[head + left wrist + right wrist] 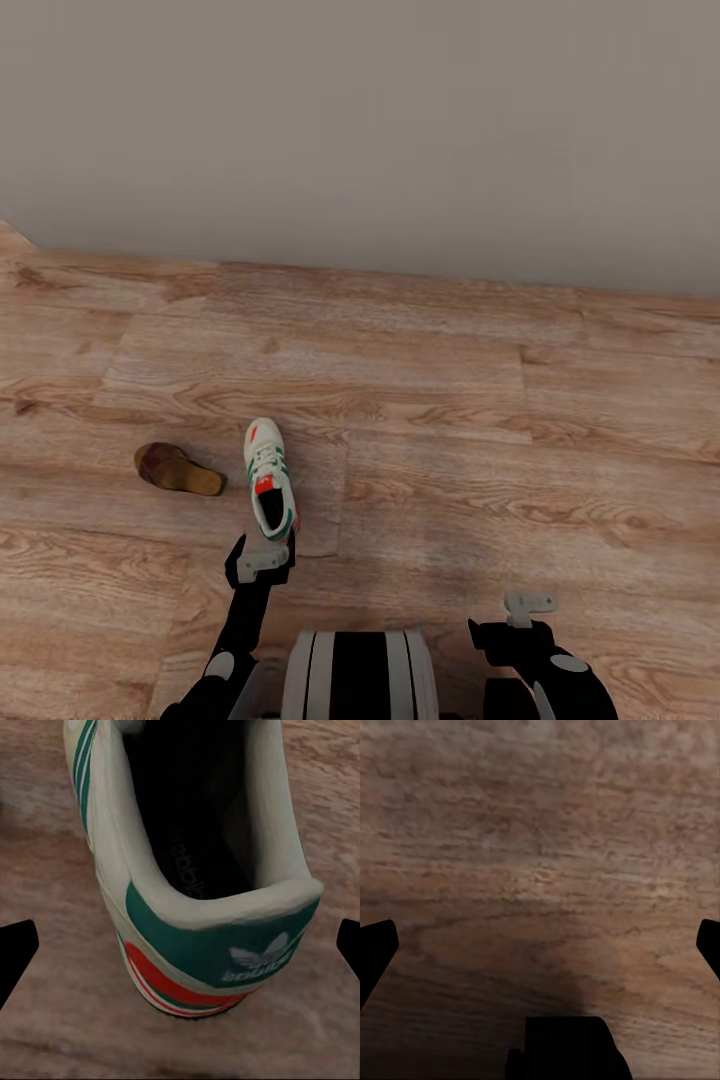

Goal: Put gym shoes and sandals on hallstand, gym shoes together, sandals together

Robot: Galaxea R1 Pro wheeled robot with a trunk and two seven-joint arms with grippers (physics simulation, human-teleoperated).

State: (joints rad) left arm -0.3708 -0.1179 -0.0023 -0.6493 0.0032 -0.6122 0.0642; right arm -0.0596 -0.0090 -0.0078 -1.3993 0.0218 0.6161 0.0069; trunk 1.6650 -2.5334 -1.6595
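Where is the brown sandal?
In the head view the brown sandal lies on the wood floor, left of the white gym shoe.

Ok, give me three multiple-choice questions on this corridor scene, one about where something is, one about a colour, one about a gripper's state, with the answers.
1. Where does the small brown leather-look sandal lie relative to the cream-white lace-up gym shoe?
A. on the robot's left of it
B. on the robot's right of it
C. on top of it

2. What colour is the band around the gym shoe's heel?
A. blue
B. green
C. yellow

3. How is the left gripper?
A. shut on the sandal
B. shut on the shoe
C. open behind the shoe's heel

Answers: 1 A, the head view shows the sandal further left on the wood-plank floor. 2 B, the left wrist view shows green above a red stripe. 3 C, its fingers stand wide of the heel.
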